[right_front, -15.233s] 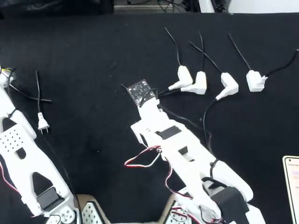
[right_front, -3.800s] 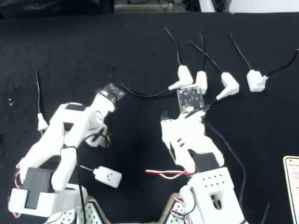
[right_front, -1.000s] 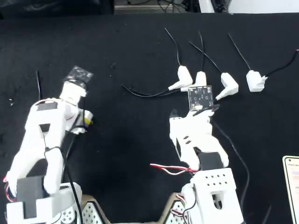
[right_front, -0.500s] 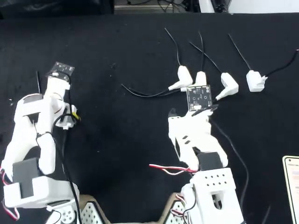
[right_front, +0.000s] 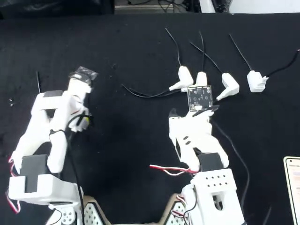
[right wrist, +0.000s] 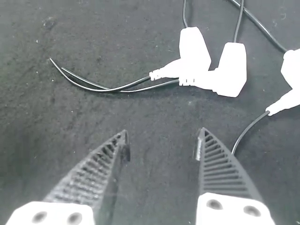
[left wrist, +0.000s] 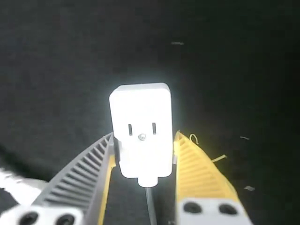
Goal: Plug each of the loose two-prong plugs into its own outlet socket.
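Observation:
My left gripper (left wrist: 145, 138) is shut on a white outlet socket (left wrist: 140, 117), whose two slots face the wrist camera and whose thin cable (left wrist: 149, 206) runs back between the fingers. In the high view that gripper (right_front: 82, 119) hangs at the table's left side. A thin black cable (right_front: 37, 82) lies just beyond the left arm; its plug end is hidden. My right gripper (right wrist: 162, 136) stands open over bare cloth, just short of two white sockets (right wrist: 194, 51) (right wrist: 233, 68) with plugs in them. In the high view the right gripper (right_front: 190, 114) is at the centre.
Several white sockets with plugs lie in a row at the back right (right_front: 229, 84) (right_front: 255, 80), black cables (right_front: 140, 93) trailing off them. A phone or tablet (right_front: 293, 183) lies at the right edge. The black cloth (right_front: 131, 140) between the arms is bare.
The left arm, with the socket, swung left and then back to the right over the last second. The right arm has moved right and risen.

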{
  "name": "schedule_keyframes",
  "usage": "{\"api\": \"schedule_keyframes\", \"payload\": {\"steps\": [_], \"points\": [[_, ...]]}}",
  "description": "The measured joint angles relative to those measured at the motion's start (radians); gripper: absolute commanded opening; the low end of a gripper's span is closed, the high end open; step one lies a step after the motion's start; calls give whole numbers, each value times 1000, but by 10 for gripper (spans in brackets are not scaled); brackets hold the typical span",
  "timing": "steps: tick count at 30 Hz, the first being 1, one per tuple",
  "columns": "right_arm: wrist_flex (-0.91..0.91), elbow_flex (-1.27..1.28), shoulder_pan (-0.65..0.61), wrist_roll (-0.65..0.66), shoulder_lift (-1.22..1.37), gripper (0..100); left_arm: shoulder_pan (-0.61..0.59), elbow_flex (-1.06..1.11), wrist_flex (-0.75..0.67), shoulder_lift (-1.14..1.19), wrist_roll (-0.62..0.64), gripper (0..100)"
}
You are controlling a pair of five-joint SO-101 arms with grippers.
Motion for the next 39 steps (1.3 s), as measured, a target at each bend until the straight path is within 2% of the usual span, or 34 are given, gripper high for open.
{"api": "schedule_keyframes", "payload": {"steps": [6,10,15,20,30,39], "points": [[0,0,0,0,0,222,129,-35,157,-26,26,95],[0,0,0,0,0,222,256,11,230,-138,44,102],[0,0,0,0,0,222,319,181,180,-292,103,212],[0,0,0,0,0,222,276,311,91,-364,109,223],[0,0,0,0,0,222,52,316,-8,-376,23,223],[0,0,0,0,0,222,-89,307,-133,-376,14,223]]}}
